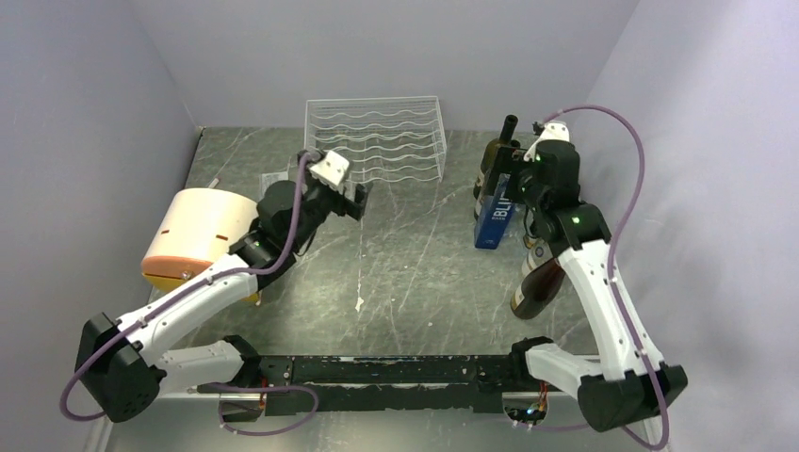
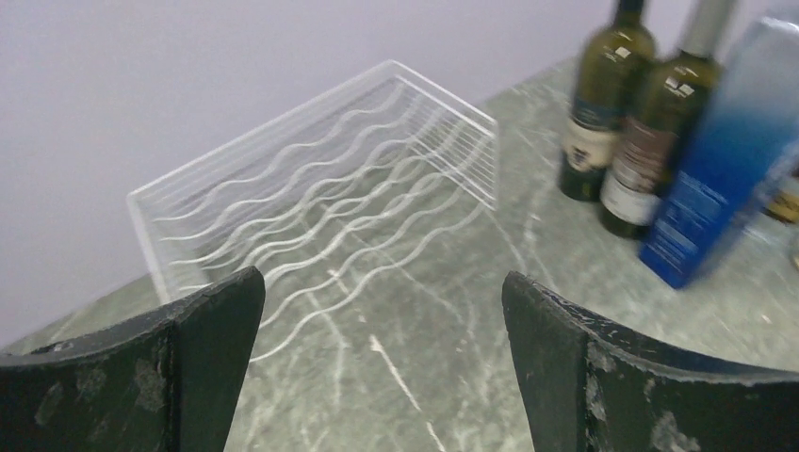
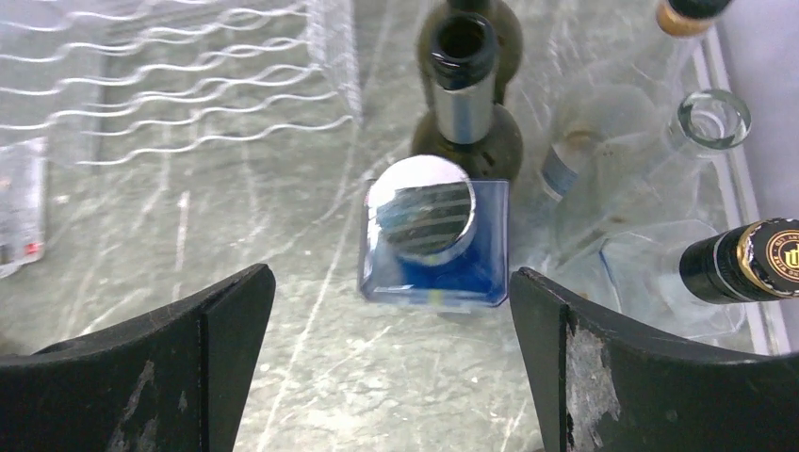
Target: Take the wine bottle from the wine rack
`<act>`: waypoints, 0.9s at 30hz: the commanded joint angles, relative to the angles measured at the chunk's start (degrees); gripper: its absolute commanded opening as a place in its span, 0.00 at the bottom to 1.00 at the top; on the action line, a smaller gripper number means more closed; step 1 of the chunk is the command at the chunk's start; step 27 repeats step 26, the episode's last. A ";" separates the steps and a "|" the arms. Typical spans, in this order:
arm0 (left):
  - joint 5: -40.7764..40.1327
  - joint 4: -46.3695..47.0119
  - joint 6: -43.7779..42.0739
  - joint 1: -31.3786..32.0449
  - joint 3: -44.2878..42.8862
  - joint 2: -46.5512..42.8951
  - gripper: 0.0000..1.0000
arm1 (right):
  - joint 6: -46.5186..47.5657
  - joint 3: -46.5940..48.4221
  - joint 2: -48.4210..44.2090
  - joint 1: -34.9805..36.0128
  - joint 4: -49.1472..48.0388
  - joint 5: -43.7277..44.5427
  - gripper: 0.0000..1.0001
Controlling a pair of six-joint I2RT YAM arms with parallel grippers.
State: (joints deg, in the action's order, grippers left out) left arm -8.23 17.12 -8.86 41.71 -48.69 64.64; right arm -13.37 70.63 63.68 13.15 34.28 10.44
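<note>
Right wrist view: right gripper released, pointed down over the blue bottle; left gripper, jaws spread, is aimed at the wine rack.

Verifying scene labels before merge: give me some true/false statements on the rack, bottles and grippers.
1. The wine rack holds no bottle. True.
2. The blue bottle lies on its side. False: it stands upright, cap up.
3. The right gripper is open. True.
4. The left gripper is shut on a bottle. False: it is open and holds nothing.
5. The cream drum sits left of the rack in the top view. True.
</note>
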 commanded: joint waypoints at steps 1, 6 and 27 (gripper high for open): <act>-8.13 -3.97 4.51 -3.57 -6.22 -3.18 0.99 | 2.92 2.14 -7.03 0.23 -3.70 -8.60 1.00; -8.70 -19.56 8.72 -4.90 -21.15 -4.15 0.99 | 4.92 4.24 -14.96 1.14 -3.52 -11.70 1.00; -12.61 -32.43 8.43 -4.89 -33.66 -19.13 0.99 | 6.85 14.19 -23.93 1.12 2.05 -3.54 1.00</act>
